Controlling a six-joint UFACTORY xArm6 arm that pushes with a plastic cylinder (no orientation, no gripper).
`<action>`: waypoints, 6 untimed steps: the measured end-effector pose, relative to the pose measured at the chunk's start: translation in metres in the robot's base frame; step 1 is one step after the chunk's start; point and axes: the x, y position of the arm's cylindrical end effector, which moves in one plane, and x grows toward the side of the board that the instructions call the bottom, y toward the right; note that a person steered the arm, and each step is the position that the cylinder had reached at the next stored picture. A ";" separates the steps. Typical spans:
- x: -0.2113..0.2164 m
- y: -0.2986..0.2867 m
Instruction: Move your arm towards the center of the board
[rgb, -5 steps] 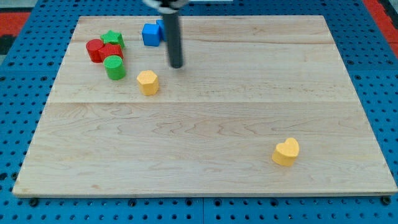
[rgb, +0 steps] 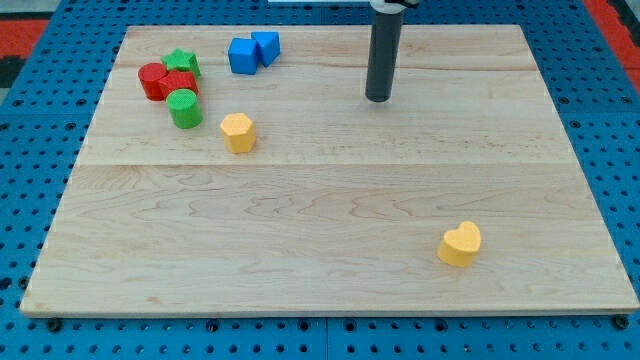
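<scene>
My tip (rgb: 378, 98) rests on the wooden board (rgb: 330, 200) in its upper middle part, right of all the upper-left blocks and touching none. Two blue blocks (rgb: 252, 51) sit side by side at the view's top left. A green star block (rgb: 181, 64), two red blocks (rgb: 166, 82) and a green cylinder (rgb: 184, 108) cluster at the upper left. A yellow hexagonal block (rgb: 238, 132) lies below and to the left of my tip. A yellow heart block (rgb: 460, 243) lies at the lower right.
The board lies on a blue perforated table (rgb: 30, 150) that surrounds it on all sides. A red area (rgb: 20, 30) shows at the view's top corners.
My tip has moved to the view's right, from beside the blue blocks to the board's upper middle. The blue blocks are now fully visible. No block has moved.
</scene>
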 end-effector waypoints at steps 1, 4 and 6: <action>0.000 -0.019; 0.017 -0.062; 0.076 -0.032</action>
